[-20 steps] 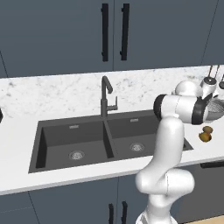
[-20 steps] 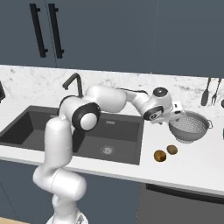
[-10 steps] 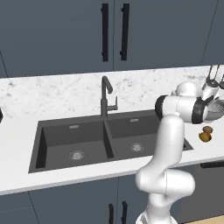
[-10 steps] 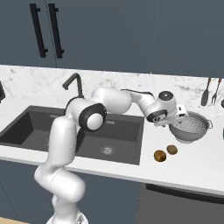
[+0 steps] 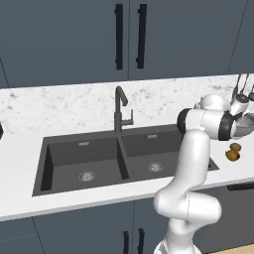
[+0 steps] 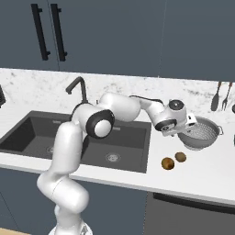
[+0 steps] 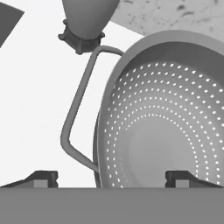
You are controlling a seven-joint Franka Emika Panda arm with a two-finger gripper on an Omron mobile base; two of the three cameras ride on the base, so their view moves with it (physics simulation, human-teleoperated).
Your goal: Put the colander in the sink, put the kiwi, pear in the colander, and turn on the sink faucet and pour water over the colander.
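Silver-grey, the colander (image 6: 200, 133) stands on the white counter (image 6: 206, 174) right of the sink (image 6: 78, 137), where it stood a second ago. The pincer (image 6: 189, 122) has moved closer and now sits at its left rim, jaws spread wide, one tip (image 7: 181, 178) over the bowl, the other outside beside the handle (image 7: 78, 109), gripping nothing. Kiwi (image 6: 168, 163) and pear (image 6: 181, 157) lie just in front.

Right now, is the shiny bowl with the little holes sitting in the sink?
No, the colander sits on the white counter to the right of the sink.
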